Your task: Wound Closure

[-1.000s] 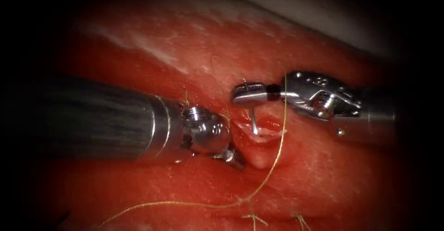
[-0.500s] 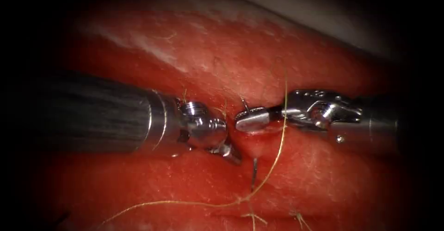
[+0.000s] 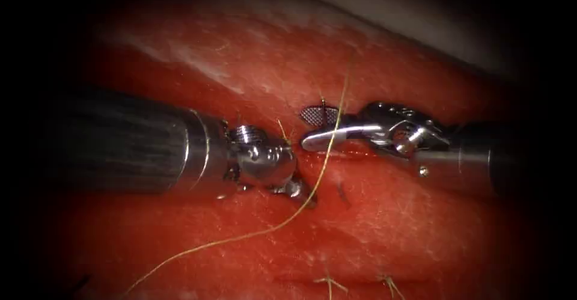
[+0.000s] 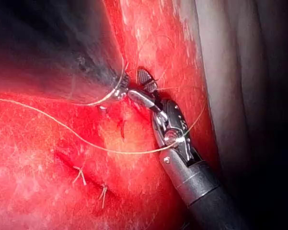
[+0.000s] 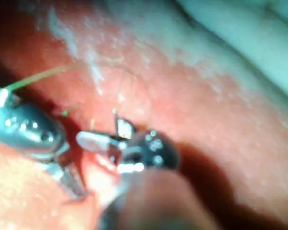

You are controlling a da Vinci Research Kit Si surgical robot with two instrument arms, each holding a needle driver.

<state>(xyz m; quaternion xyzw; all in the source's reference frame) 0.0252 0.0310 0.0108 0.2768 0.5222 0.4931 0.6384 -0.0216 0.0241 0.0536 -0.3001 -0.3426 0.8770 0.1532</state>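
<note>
Yellow thread (image 3: 327, 156) runs from the upper tissue (image 3: 421, 228) down across the front of the right tool (image 3: 308, 128), passes the tip of the left tool (image 3: 296, 190) and trails off to the lower left.

In the endoscope view the right tool's 2 jaws stand apart, the upper one turned so that its textured face shows. They clamp nothing. A thin metal end of the needle rises just beside that upper jaw. A short dark arc of the needle (image 3: 342, 195) shows at the tissue surface below the right tool, on the right of the cut (image 3: 303, 156), so the needle sits in the tissue, free of both tools. The left tool comes in from the left with its tip pressed against the tissue at the cut's left edge. Whether it grips anything cannot be told.

The left wrist view looks along the left tool and shows the same spread of the right tool's jaws. It also shows the dark arc (image 4: 120, 129) and 2 finished stitches (image 4: 79, 175) along the closed stretch of the cut. The endoscope view shows their cut ends of thread (image 3: 329, 283) at its bottom edge.

The right wrist view shows the needle end (image 5: 115, 115) upright by the right tool (image 5: 105, 134), with the left tool (image 5: 69, 179) close beside it.
</note>
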